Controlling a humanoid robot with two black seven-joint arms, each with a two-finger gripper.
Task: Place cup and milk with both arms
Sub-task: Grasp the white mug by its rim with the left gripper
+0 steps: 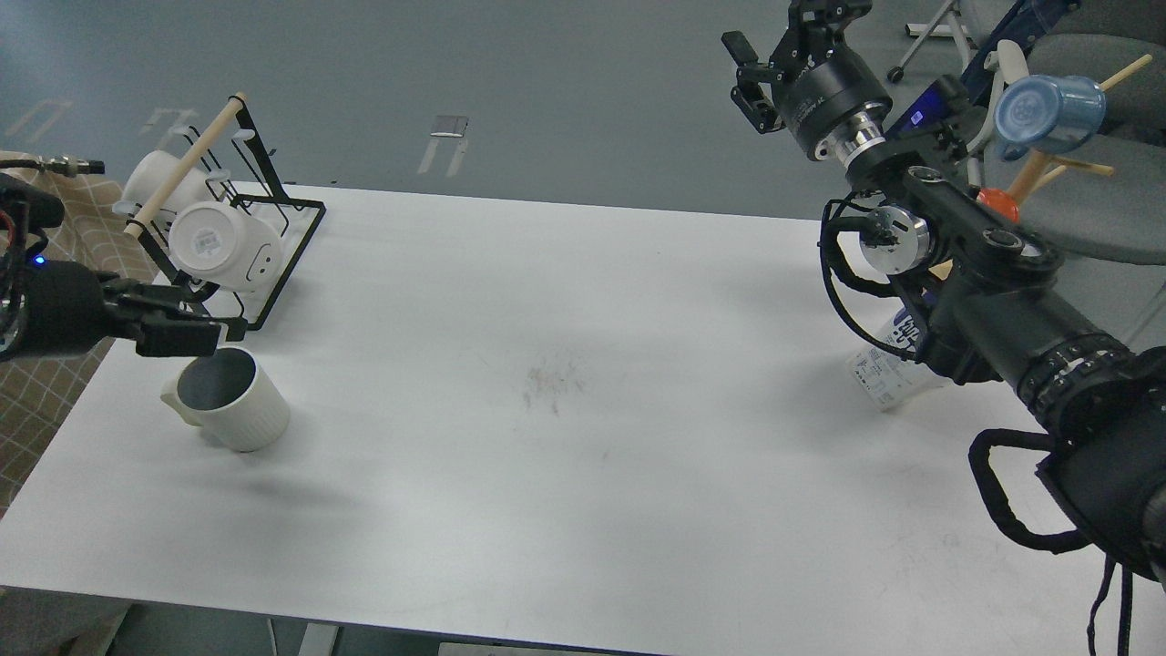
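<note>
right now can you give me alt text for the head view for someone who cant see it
A white table with a ribbed off-white cup at the left, the left gripper just above its rim. At the right, the right arm hides most of a milk carton, with the right gripper raised high. A black mug rack stands at the back left.

Bright even overhead light, soft shadows on table (583,383), sharp focus

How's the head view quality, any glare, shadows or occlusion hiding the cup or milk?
Head view: even, soft light, no harsh glare on the table. The cup is sharp, with a faint shadow to its lower right. The milk is mostly hidden behind my right arm. The left claw reads dark.
</note>
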